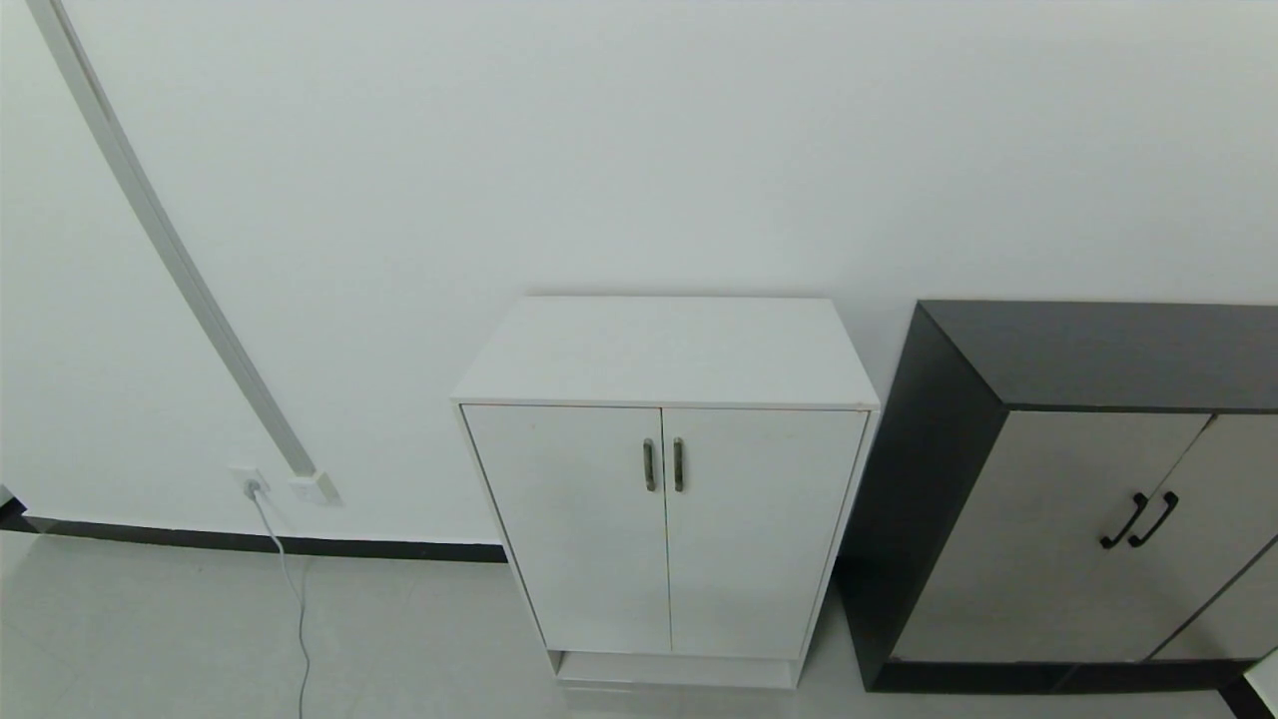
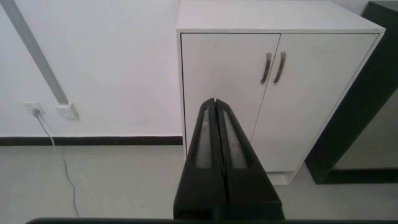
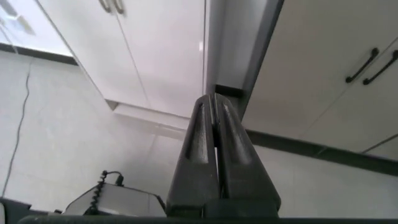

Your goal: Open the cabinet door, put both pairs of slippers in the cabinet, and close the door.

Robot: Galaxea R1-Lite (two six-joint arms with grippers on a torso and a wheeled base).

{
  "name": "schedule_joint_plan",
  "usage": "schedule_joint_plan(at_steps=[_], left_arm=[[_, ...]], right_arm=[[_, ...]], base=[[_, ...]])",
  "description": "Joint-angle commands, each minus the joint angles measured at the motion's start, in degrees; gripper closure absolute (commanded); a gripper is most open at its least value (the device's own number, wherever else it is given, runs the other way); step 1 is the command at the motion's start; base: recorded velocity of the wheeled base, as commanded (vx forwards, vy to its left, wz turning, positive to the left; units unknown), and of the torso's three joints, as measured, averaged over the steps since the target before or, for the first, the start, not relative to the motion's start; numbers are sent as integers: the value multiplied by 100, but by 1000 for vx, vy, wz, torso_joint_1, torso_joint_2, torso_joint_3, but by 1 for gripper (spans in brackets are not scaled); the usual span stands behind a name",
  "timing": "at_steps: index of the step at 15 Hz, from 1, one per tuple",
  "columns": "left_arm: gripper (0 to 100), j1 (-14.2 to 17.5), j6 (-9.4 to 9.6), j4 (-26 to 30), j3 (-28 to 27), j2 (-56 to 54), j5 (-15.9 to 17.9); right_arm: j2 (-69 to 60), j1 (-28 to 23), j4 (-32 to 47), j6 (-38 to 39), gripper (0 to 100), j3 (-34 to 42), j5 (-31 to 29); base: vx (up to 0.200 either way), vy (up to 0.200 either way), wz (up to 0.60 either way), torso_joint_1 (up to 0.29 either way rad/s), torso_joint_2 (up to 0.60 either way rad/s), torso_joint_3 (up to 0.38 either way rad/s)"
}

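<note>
over on the left, a wall socket (image 1: 250,486) with a thin cable (image 1: 298,609) trailing down to the floor, well apart from the action. the left claw (image 2: 214,102) hangs out in front of the white cabinet (image 1: 664,350), facing it, fingers pressed together and holding nothing.

the cabinet stands against the wall, both doors closed flush. the left door (image 1: 574,529) looks a stiff, glossy flat panel: smooth, probably slippery, nothing to pinch on its face. i'd judge it light on its hinges, swinging from the outer edge. the place to take hold is the left handle (image 1: 649,465), a slim upright bar with the right handle (image 1: 679,464) just beside it across the centre seam. they sit close, so a claw would need to spread first and slip around one bar without snagging the other. the right door (image 1: 764,529) looks the same.

the right claw (image 3: 214,98) hangs low, before the gap between the white cabinet and the dark cabinet (image 1: 1088,359), fingers together too, empty.

hidden: the whole inside of the white cabinet, shelves and depth unknown behind those doors. hinges can't be made out. the dark cabinet is cut off at the right edge of the head view.
</note>
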State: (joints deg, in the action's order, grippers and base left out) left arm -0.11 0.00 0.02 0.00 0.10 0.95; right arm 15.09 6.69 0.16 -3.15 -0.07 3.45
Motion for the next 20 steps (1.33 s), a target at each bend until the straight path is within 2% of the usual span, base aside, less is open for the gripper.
schedule_joint_plan(at_steps=[1,2,3,10,13,15,20], left_arm=[[100,2,0,-2,0,-1,2],[100,2,-9,-2,0,-1,-7],[100,2,-9,-2,0,-1,-7],[100,2,-9,-2,0,-1,-7],[100,2,-9,-2,0,-1,2],[100,2,0,-2,0,-1,10],[100,2,0,-2,0,-1,10]], right_arm=[[-147,-511,11,-19,100,-1,-29],[-331,-792,11,-19,100,-1,-29],[-542,-836,11,-11,100,7,-29],[-1509,-687,2,68,100,7,-2],[-1509,-678,-25,534,100,7,-99],[-1509,-678,-33,552,100,7,-363],[-1509,-687,-33,517,100,7,-327]], base=[[0,0,0,0,0,0],[0,0,0,0,0,0],[0,0,0,0,0,0],[0,0,0,0,0,0],[0,0,0,0,0,0],[0,0,0,0,0,0],[0,0,0,0,0,0]])
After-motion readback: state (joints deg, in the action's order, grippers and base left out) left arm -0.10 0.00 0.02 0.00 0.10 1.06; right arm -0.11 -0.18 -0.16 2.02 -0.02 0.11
